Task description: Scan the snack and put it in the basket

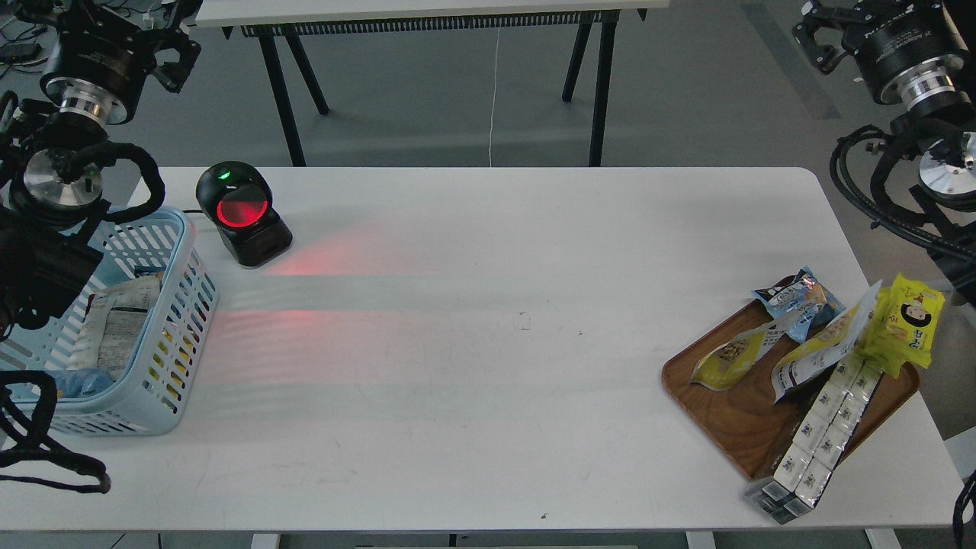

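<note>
The snack point(730, 356), a small pouch with a yellow front picturing beans, lies on its side at the left end of the brown wooden tray point(736, 427), at the table's right. The light blue slotted basket point(177, 335) stands at the table's left edge with a white packet point(114, 324) and a bluish one inside. The dark end of my left arm point(42, 282) is up at the top left, beyond the table's back edge; its fingers cannot be told apart. My right arm point(919, 72) is up at the far right, well away from the tray, and its gripper is partly in view.
A black barcode scanner point(242, 213) with a glowing red window stands behind the basket and casts red light on the tabletop. The tray also holds a blue packet point(799, 299), a longer yellow-and-white pouch point(827, 347), a bright yellow cartoon packet point(911, 324) and white boxes point(823, 431) overhanging the front edge.
</note>
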{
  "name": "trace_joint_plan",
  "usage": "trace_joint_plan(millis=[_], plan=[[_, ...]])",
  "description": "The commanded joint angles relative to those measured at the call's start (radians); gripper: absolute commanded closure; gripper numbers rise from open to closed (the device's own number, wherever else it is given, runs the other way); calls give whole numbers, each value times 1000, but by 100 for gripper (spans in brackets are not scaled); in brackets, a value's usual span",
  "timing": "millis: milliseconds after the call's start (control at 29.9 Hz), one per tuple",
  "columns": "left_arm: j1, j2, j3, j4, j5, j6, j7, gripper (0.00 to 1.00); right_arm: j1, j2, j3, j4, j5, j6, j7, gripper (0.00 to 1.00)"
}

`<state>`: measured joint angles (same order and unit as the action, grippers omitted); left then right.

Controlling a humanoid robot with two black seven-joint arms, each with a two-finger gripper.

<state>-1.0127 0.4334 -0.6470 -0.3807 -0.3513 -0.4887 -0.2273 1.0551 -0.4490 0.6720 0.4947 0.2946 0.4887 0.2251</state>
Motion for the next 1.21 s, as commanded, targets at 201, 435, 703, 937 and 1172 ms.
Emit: trace_joint_plan(millis=[201, 435, 703, 937, 1172], plan=[[-6, -4, 3, -3, 0, 0, -15, 0, -1, -4, 0, 1, 0, 0, 0, 1], [-10, -4, 9, -12, 0, 0, -6, 0, 84, -79, -99, 18, -18, 0, 5, 1], [-15, -8, 12, -14, 3, 0, -1, 0, 324, -151, -396, 94, -273, 0, 14, 1], [-3, 7, 13, -70, 5, 0, -9, 0, 422, -203, -429, 332, -739, 0, 60, 1], [-6, 7, 12, -122, 8, 0, -14, 0, 623, -201, -731, 518, -979, 0, 157, 1]])
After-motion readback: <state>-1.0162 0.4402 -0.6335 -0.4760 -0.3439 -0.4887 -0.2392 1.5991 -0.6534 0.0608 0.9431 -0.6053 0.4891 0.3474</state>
